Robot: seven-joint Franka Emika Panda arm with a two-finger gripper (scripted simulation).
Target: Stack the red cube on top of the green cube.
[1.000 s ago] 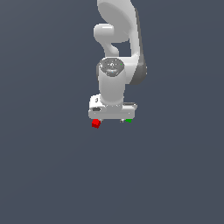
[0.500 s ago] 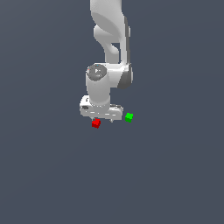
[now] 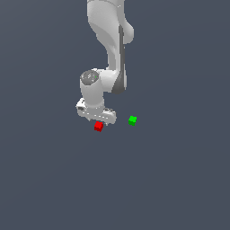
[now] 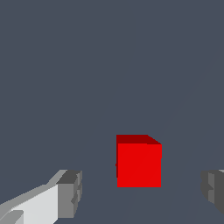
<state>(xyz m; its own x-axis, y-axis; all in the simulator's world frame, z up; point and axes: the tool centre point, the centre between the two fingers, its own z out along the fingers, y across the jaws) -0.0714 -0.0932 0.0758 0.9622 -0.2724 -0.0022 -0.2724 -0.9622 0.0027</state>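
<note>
The surface is a plain dark grey floor with nothing on it but two cubes. The pincer (image 4: 141, 192) is spread wide, and the red cube (image 4: 138, 162) lies on the floor between its fingers (image 4: 70, 194), so I judge the step is the approach to grasp; next it should go lower and close. The green cube (image 3: 132, 120) sits apart to the side, outside the wrist view, and the arm hides the fingertips in the exterior view.

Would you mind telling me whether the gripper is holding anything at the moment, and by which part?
Nothing is held: the gripper is open, its jaws apart on either side of the red cube.
</note>
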